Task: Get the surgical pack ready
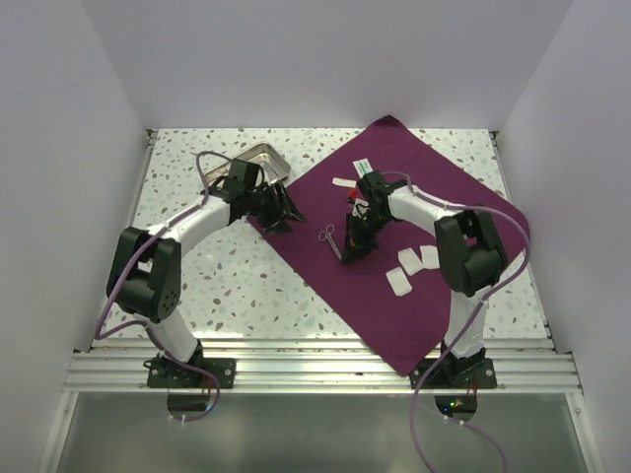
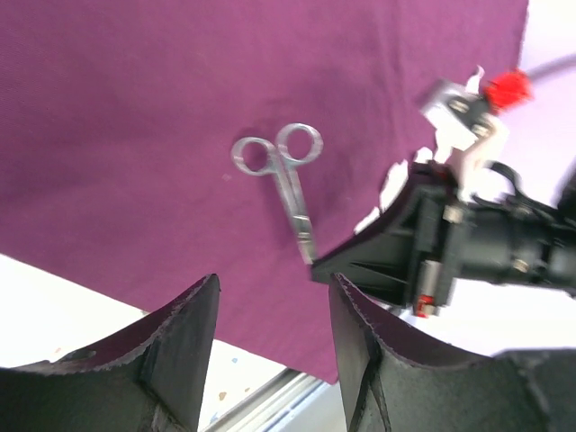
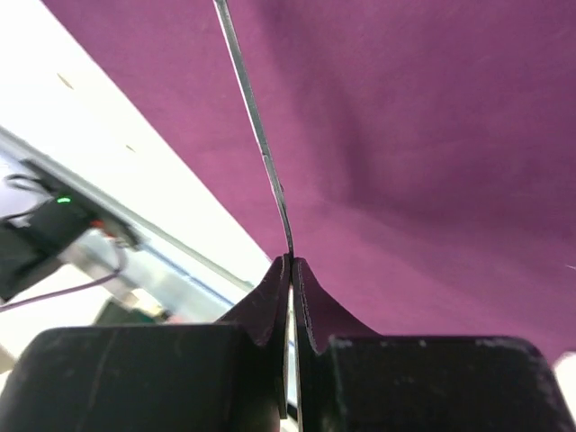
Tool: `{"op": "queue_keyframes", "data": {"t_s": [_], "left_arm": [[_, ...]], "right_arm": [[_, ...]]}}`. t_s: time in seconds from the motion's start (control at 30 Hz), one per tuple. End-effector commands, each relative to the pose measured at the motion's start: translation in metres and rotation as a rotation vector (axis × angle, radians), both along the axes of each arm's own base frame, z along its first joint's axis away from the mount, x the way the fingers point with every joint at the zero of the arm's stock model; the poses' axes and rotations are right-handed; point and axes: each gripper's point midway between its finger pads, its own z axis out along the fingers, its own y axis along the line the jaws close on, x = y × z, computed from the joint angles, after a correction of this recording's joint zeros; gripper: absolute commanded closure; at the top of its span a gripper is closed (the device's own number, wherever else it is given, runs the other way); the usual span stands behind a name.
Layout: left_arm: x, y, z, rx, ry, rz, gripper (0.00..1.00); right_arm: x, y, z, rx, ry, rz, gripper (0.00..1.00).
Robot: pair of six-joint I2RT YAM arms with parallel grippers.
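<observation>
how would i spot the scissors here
Find the purple cloth lying diagonally on the speckled table. Near its middle, left of the white gauze pads, are silver scissors, tip pinched in the right hand. They are the cloth's only metal item, with two ring handles.

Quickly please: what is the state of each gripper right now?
Left gripper: open, holding nothing.
Right gripper: closed on the blade tip of the scissors.
</observation>
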Motion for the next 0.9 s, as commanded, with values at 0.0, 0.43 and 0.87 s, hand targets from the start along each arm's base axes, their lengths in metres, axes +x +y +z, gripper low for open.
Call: {"op": "queue_keyframes", "data": {"t_s": [0.0, 0.43, 0.87], "left_arm": [[0.002, -0.018, 0.043, -0.087, -0.112, -0.012, 0.44], [-0.029, -0.027, 0.030, -0.115, -0.009, 0.024, 0.43], [-0.033, -0.052, 0.023, -0.170, 0.021, 0.004, 0.43]], "right_arm": [[0.005, 0.027, 0.033, 0.186, 0.001, -0.088, 1.00], [0.002, 0.048, 0.062, 0.395, 0.069, -0.219, 1.00], [0.012, 0.065, 0.098, 0.530, 0.069, -0.284, 1.00]]}}
